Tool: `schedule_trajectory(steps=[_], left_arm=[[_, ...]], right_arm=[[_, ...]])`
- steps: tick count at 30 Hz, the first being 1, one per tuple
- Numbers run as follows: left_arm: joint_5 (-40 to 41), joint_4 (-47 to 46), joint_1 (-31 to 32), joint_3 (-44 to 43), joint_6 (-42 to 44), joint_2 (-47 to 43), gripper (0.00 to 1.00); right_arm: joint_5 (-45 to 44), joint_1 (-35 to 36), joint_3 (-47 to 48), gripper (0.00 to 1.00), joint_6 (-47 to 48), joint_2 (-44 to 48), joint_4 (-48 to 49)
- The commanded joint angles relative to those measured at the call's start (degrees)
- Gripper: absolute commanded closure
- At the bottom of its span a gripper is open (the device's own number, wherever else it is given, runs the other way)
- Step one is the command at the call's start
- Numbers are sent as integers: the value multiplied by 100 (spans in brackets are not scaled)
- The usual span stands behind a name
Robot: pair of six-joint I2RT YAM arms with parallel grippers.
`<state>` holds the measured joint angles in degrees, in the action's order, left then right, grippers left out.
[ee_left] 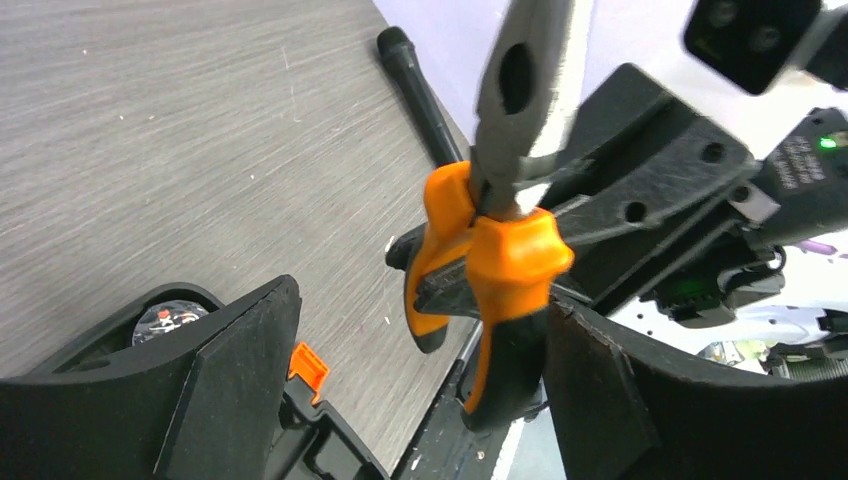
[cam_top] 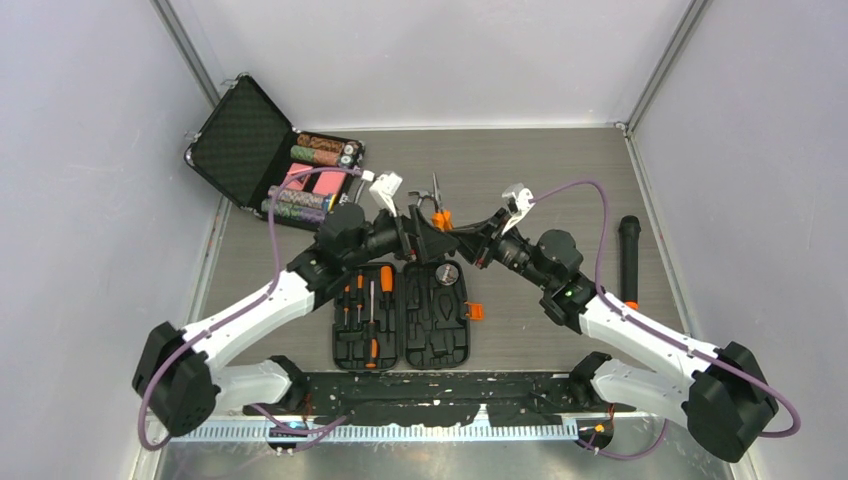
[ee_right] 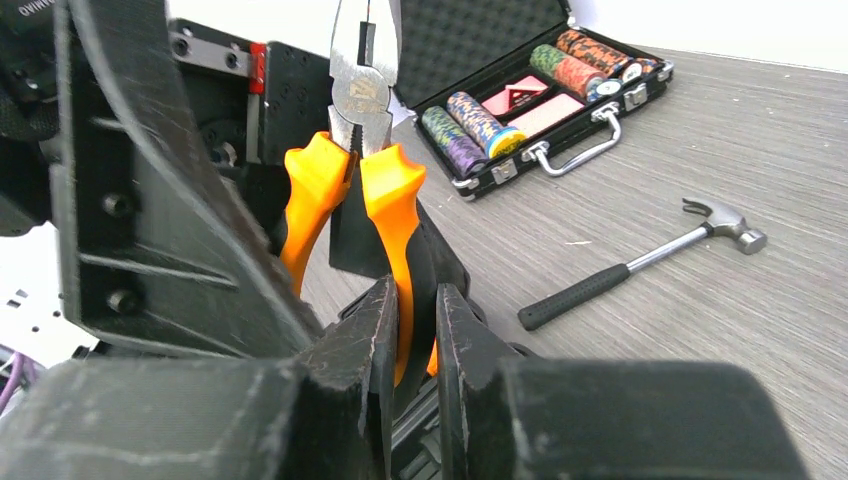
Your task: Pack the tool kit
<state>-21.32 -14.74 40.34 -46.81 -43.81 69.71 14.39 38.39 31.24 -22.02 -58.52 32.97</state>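
the pliers (cam_top: 438,207) hang in the air between the two arms, above the far edge of the tool kit (cam_top: 432,322), with the steel nose up and the orange handles down. the right gripper (ee_right: 415,292) has its fingers nearly together and pinches only one handle, low on the black part. this leaves the other handle and the nose free for a second grip. the left gripper (ee_left: 420,300) stands wide, with one finger on each side of the handles. one finger seems to lie against a handle, but nothing is clamped, so i judge that the right arm alone carries the weight. it looks like a handover or a turning of the tool, because pliers held upright cannot go into a flat slot. the tool kit lies open and flat on the table, just in front of the arm bases and between them. the half on the left arm's side has the screwdrivers (cam_top: 365,305) in their slots. the other half has a round tape measure (cam_top: 447,275) at its far end and an empty moulded shape nearer the bases — i think this is the place for the pliers. a hammer (ee_right: 630,268) lies on the table beyond, near the open chip case (ee_right: 470,40) — not packed yet.
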Motion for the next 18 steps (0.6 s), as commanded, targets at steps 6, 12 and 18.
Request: schedule_trajectory(steps=[6,12,18], left_arm=[[-3,660,-750,-7,981,-1329,7],[-632,2814,-1099,-1141,2799,-1395,6],[-1162,4429,-1309,-1919,5009,-1353,6]], right_arm=[[470,61,211,95,212,251,33],[1092,55,715,95,899,139,-949],[1563,49,1178,95,1944,162,-2030]])
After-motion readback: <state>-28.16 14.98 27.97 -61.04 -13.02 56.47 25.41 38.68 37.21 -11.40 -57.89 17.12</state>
